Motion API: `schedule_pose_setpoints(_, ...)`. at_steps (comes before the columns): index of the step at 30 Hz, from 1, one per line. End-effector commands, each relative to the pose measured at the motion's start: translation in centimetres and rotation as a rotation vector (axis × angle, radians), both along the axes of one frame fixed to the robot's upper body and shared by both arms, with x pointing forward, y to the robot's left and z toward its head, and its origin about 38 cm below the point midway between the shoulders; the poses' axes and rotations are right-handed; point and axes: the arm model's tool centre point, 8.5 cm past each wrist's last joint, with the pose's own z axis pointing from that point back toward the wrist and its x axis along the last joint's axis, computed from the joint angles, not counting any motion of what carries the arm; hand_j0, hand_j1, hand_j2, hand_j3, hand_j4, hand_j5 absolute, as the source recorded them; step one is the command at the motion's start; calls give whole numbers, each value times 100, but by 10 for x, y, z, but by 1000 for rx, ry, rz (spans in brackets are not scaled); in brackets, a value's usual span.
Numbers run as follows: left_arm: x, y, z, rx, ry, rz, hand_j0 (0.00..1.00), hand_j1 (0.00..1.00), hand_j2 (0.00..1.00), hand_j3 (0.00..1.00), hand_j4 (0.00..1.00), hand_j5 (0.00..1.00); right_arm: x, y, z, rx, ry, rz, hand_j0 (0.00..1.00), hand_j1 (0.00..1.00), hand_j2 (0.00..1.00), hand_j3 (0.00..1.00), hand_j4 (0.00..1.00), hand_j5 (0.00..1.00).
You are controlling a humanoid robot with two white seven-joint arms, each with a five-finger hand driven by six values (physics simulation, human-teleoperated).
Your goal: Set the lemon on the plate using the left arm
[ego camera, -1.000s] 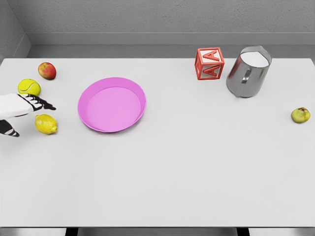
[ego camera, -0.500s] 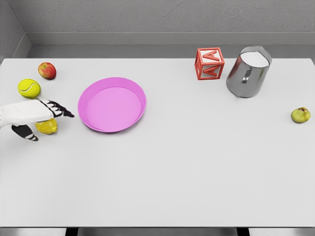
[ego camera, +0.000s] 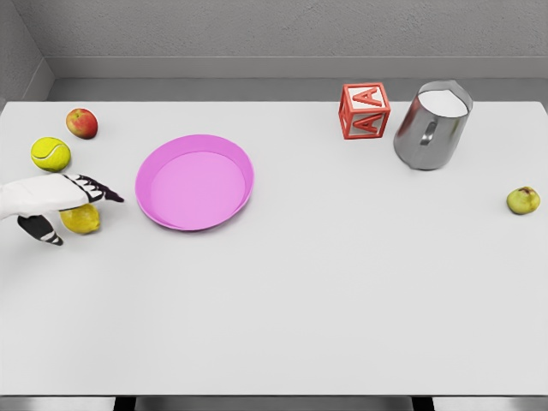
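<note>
left hand (ego camera: 64, 199) barely shifted, fingers spread over one lemon (ego camera: 81, 219); one plate (ego camera: 195, 181).

Left hand (ego camera: 53, 199) spread over lemon (ego camera: 80, 219), left of pink plate (ego camera: 195, 181)

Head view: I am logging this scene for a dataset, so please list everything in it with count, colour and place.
lemon: 1, yellow, far left, partly under the left hand
plate: 1, pink, left of centre, nothing on it
tennis ball: 1, yellow-green, left edge, behind the hand
apple: 1, red, back left corner
letter block: 1, red with white faces, back right of centre
metal pitcher: 1, silver, right of the block
small fruit: 1, yellow-green, far right edge
table: 1, white
left hand: 1, white with black fingers, over the lemon, fingers extended, thumb below
</note>
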Motion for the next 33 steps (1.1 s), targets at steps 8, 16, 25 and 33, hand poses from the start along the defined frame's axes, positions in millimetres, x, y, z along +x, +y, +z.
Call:
schedule_pose_setpoints(8,6,-9,0,-31,-10,-4,100,100,100,100,100,100,0,0,0,0,0,0,100,100,100,100,100,100)
schedule_pose_setpoints(16,7,-20,-6,-18,-6,-29,100,100,100,100,100,100,0,0,0,0,0,0,100,100,100,100,100,100)
schedule_pose_setpoints(25,4,-22,-12,-13,13,-40,94,94,94,94,94,94,0,0,0,0,0,0,100,100,100,100,100,100)
schedule_pose_setpoints(33,4,-18,-10,-5,11,-33,86,86,86,86,86,86,0,0,0,0,0,0,100,100,100,100,100,100)
